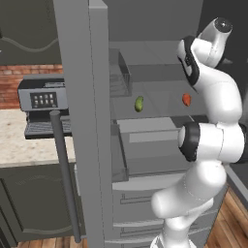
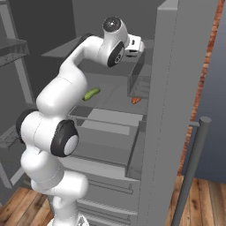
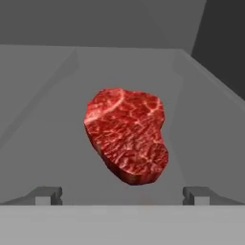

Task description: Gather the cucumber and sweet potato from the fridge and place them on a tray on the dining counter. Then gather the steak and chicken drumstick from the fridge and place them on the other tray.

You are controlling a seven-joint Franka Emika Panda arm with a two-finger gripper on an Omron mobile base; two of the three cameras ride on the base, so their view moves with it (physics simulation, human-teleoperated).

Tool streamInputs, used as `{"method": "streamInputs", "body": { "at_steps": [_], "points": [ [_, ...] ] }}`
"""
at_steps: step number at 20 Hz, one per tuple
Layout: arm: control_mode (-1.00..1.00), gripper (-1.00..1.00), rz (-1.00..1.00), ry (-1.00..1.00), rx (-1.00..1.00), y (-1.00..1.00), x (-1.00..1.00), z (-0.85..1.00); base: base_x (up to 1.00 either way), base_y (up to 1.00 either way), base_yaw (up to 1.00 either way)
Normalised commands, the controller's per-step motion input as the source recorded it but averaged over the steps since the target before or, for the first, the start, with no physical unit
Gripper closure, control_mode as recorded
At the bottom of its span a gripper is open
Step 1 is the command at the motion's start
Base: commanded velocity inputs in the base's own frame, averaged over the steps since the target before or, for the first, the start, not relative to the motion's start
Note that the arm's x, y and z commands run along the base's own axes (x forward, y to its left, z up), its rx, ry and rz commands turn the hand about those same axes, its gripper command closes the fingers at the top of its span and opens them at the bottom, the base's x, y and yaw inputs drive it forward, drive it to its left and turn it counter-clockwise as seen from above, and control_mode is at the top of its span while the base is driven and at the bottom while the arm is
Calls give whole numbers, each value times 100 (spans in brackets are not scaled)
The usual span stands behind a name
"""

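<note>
Hand view: the steak (image 3: 127, 135) lies flat on a grey fridge shelf (image 3: 43, 143), between and just beyond the gripper (image 3: 122, 195), whose jaws stand wide apart, holding nothing. Lower down in the open fridge, the cucumber (image 1: 139, 103) and sweet potato (image 1: 186, 100) rest well apart on another shelf.

The light is soft and even, with no glare. It is dim and grey inside the fridge (image 1: 160, 92). The pictures look a little blurry, with faint shadows.

marbled red steak (image 3: 128, 135), green cucumber (image 1: 139, 103)
</note>
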Motion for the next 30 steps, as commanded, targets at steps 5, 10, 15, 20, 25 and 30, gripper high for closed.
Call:
{"method": "streamInputs", "body": {
  "at_steps": [5,10,15,20,25,30],
  "points": [
    [-100,-100,0,0,0,-7,36,-3,0,0,0],
    [-100,-100,0,0,0,-15,38,-2,0,0,0],
    [-100,-100,2,2,0,3,20,-24,0,0,0],
    [-100,100,6,4,0,38,0,-61,0,0,0],
    [-100,100,4,0,0,19,0,-71,0,0,0],
    [-100,100,2,-23,0,29,-37,-58,0,0,0]
  ]
}}
